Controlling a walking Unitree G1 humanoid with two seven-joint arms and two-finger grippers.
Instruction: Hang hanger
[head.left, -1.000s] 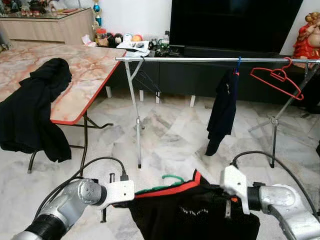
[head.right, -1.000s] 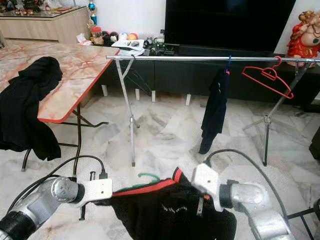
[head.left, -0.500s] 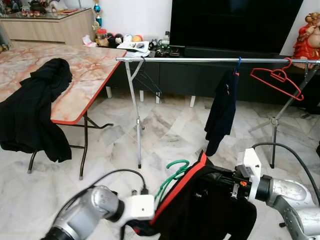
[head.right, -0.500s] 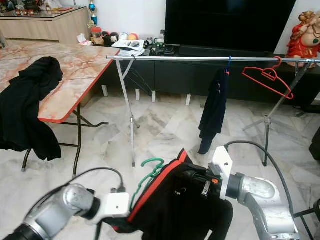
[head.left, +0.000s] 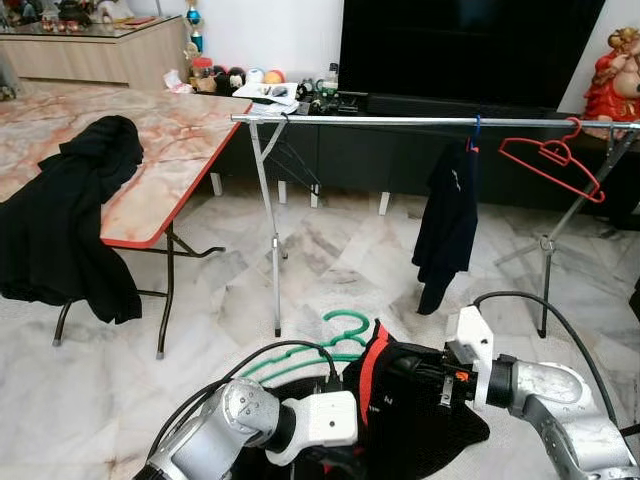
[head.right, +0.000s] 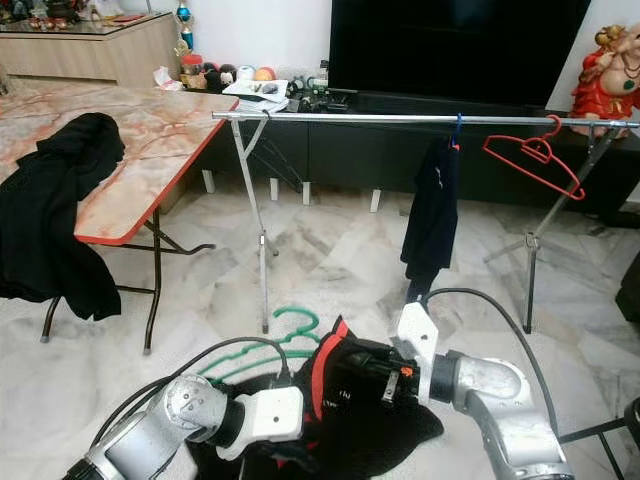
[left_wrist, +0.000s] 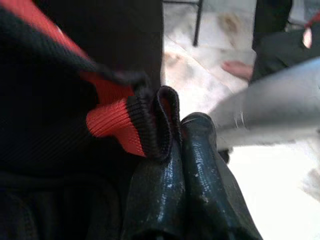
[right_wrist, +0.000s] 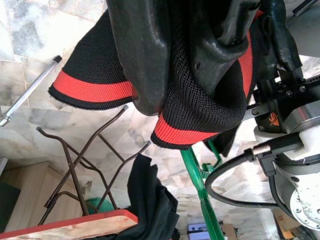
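Lower centre of the head views: my left tool (left_wrist: 182, 170) has its two black fingers pressed together on the red-and-black ribbed hem of the black knit garment with red trim (head.left: 400, 400). My right tool (head.right: 350, 375), at lower right, is buried in the same cloth; the right wrist view shows its fingers clamped on a fold of the knit.

The green wire hanger (head.left: 330, 345) is only partly inside that garment. Its hook rises at lower centre, just above my left forearm, and is well apart from any rail.

Middle distance: pale marble floor (head.left: 330, 250). At left, a marble-pattern folding surface with a red edge (head.left: 160, 150), with a black garment draped over its near corner (head.left: 70, 220).

Far, across the upper frame: the silver horizontal rail of the drying rack (head.left: 400, 120). It holds a dark hung garment (head.left: 448, 215) at centre right and an empty red hanger (head.left: 555, 160) at upper right.

Risk assessment: both tools hold cloth, not the hanger, so the hanger could slip out of the neckline during the lift. The loose black cables near my arms could snag the hook. The hook could also foul the dark hung garment if presented too far right.
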